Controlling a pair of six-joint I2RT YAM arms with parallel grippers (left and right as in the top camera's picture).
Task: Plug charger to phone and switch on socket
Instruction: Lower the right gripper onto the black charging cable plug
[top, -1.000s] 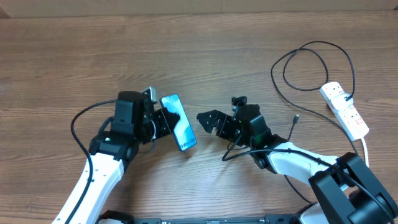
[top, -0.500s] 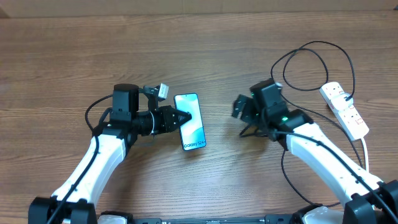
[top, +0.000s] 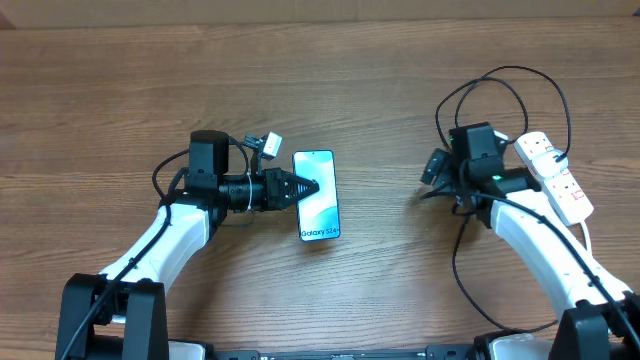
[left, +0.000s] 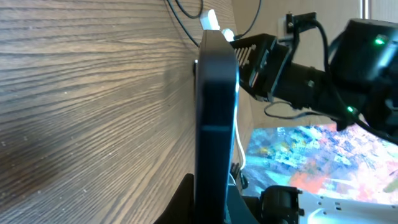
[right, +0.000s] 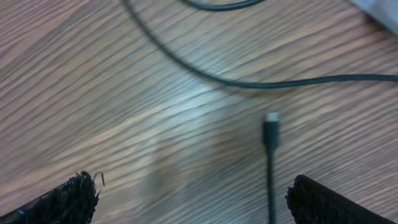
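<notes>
The slim rectangular smartphone (top: 318, 195) with a light blue "Galaxy S24+" screen is held up above the brown wooden table (top: 320, 80). The left gripper (top: 306, 187) is closed on the smartphone's left edge, and the wrist view shows that dark edge between its fingers. Bare wood lies on the smartphone's other three sides. Well right of the smartphone, the right gripper (right: 194, 202) is spread wide and holds nothing. The long thin black charger cable (right: 270, 180) lies ahead of it, its small plug tip (right: 271, 124) resting free. Farther right lies the white elongated power strip (top: 555, 175), with cable loops beside it.
</notes>
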